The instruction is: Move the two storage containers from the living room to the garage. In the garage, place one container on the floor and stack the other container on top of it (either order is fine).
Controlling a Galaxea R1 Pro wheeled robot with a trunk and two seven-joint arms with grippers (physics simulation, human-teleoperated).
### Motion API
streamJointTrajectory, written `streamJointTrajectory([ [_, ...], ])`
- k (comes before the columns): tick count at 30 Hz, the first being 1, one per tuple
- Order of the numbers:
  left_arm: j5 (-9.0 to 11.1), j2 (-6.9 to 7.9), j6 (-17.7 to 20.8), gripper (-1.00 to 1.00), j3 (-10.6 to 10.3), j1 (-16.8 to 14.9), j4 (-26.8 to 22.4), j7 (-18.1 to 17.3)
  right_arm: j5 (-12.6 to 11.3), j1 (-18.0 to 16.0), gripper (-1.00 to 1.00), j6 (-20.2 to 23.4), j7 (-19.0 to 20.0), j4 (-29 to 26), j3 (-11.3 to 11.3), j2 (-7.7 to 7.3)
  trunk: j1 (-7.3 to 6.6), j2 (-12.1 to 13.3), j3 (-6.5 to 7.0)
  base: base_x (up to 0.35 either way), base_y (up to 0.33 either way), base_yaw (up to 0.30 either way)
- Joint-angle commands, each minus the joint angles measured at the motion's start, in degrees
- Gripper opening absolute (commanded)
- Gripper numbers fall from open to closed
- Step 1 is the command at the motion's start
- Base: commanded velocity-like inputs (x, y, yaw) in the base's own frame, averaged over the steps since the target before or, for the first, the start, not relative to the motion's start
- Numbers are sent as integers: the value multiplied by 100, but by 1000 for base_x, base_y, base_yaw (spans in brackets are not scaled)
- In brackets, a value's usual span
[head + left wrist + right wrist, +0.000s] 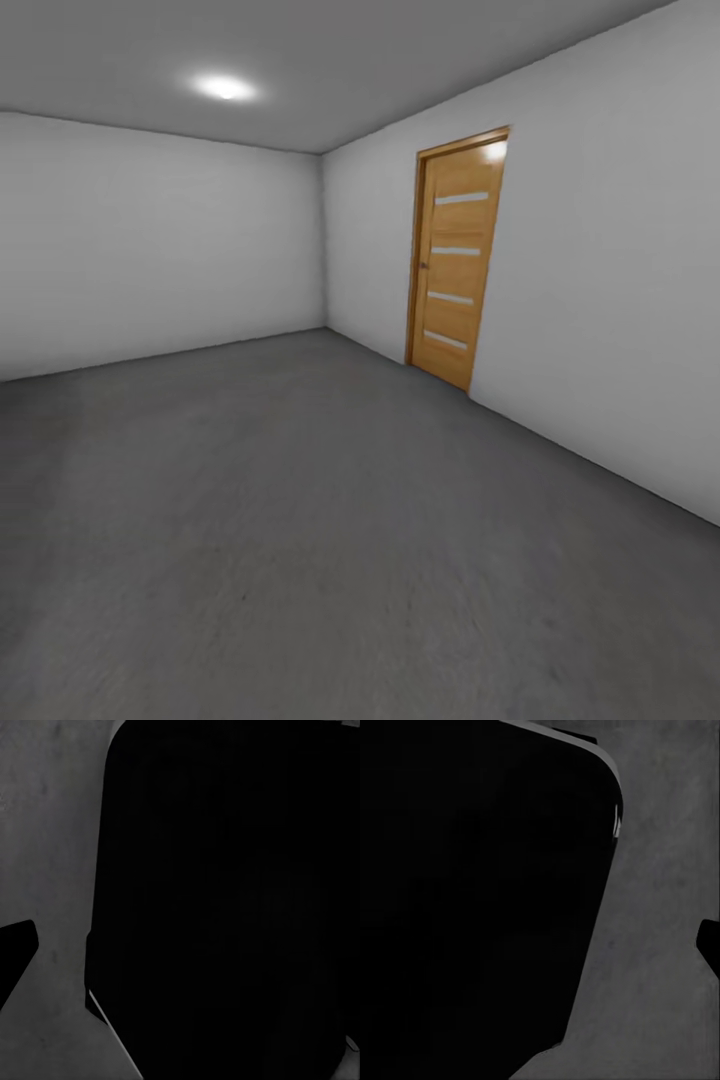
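I am in the garage, a bare room with plain grey-white walls (150, 250) and a dark grey concrete floor (300, 520). The two storage containers and the living room are out of view. In the left wrist view a large black rounded body (225, 900) hangs over the mottled floor (52, 832), with a small black piece (15, 960) at the picture's edge. The right wrist view has the same black mass (472, 900) above the floor (660, 945), and a black tip (711, 945) at the edge. I cannot tell how either gripper's jaws stand.
A shut light-wood door (455, 260) with several pale horizontal glass strips stands in the right wall (620, 300). A ceiling light (225, 87) glows at the upper left. The room's far corner (323, 250) lies ahead, with open floor stretching toward it.
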Motion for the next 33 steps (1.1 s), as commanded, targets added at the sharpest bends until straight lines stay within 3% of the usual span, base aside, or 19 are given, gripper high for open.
streamJointTrajectory([
  [1,41,-1,-1,100,9,-1,-3,4,-2,-6,100,-28,-2,15,29,-1,3,-2,-5,323,0,48],
  [33,41,-5,3,100,11,-1,-2,4,-14,-6,100,-13,-1,15,33,1,3,-2,-5,323,0,3],
])
